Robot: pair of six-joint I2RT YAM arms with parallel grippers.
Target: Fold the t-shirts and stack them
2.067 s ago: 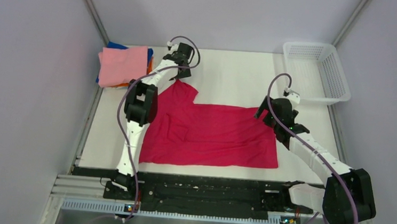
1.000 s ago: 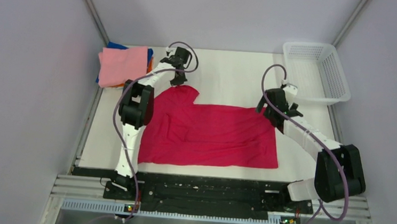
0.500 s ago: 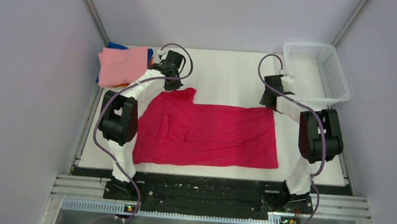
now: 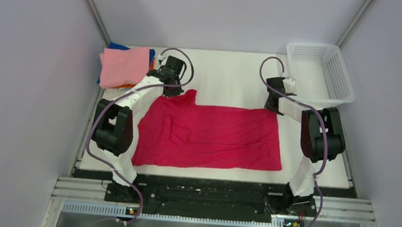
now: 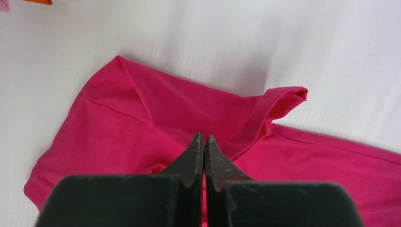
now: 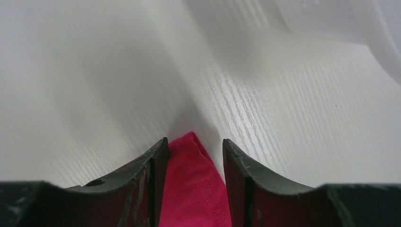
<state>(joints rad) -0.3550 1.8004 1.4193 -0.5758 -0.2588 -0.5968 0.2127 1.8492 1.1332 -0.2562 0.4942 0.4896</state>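
Pinching the limp shirt (image 4: 208, 136) by a sleeve in my left pincer (image 5: 204, 136), I straddle its corner near the far edge of the table (image 4: 234, 75), right pincer (image 6: 195, 140) partly open.

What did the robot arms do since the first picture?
The right gripper moved farther back to the shirt's far right corner and is now open around it. The left gripper, shut, moved a little toward the front by the sleeve as its elbow swung out, and the shirt's left side shifted left. The pink stack and basket stayed put.
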